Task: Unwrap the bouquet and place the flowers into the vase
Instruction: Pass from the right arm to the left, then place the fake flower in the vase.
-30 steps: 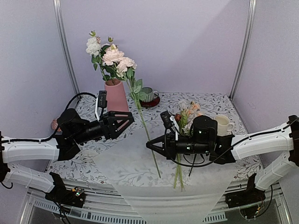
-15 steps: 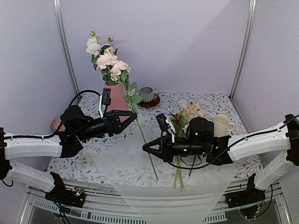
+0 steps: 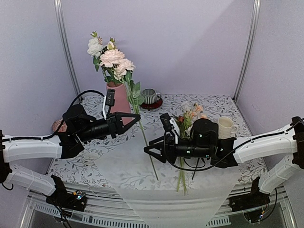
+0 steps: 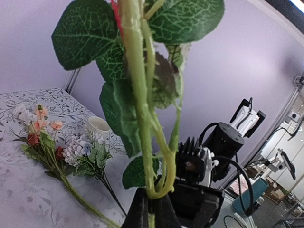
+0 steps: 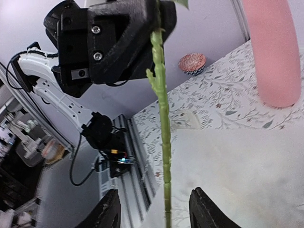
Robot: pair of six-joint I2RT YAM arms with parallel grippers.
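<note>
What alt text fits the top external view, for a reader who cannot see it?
The left gripper pinches a long flower stem, its pale pink blooms showing above the pink vase. The right gripper, jaws open, sits by the lower stem; more flowers lie beside a cream mug.

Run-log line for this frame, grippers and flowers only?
left gripper: shut on stem | right gripper: open around stem | other flowers: lying on table | vase: upright, back left
</note>
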